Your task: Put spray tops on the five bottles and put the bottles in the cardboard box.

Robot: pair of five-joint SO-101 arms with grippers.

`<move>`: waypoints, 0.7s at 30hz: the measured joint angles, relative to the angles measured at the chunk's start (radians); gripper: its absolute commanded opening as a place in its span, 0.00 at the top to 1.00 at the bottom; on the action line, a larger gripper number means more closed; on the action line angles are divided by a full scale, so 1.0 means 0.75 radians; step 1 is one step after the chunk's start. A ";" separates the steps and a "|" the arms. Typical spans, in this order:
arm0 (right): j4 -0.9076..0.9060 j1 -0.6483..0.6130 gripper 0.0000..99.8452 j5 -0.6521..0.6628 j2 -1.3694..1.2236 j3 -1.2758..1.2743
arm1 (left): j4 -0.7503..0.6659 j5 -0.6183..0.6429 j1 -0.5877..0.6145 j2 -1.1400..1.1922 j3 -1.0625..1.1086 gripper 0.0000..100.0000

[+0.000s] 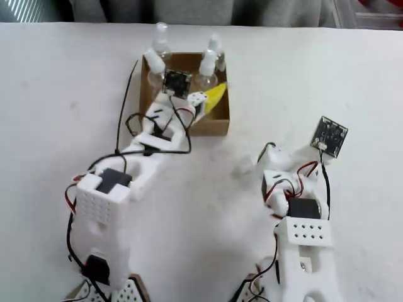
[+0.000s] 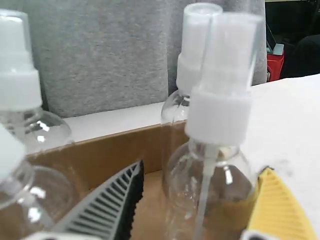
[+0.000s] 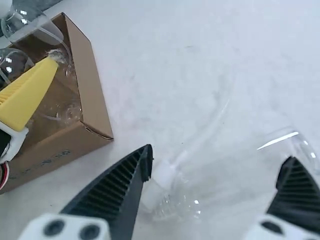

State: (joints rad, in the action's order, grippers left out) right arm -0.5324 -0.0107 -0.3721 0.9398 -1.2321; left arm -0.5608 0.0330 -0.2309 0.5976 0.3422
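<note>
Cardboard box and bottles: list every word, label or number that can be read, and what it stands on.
No text can be read.
On the cardboard box: a faint line of print on its outer wall, too blurred to read.
On the bottles: clear glass, no labels seen.

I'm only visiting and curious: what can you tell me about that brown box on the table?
The cardboard box is brown, shallow and open-topped, with plain walls. It sits flat on the white table. Clear bottles with white spray tops stand upright in it. The left gripper, one finger yellow, hangs open inside, around one bottle.
</note>
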 measured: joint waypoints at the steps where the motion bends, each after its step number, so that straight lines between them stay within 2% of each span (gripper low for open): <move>1: 0.000 0.000 0.64 0.000 0.000 0.000 | 0.000 0.000 0.000 -0.002 0.000 0.65; 21: 0.000 0.000 0.64 0.000 0.000 0.000 | 0.000 -0.002 -0.006 -0.059 0.000 0.65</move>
State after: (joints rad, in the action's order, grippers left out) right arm -0.5324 -0.0107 -0.3721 0.9398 -1.2321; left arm -0.5608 0.0315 -0.2355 0.5531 0.3422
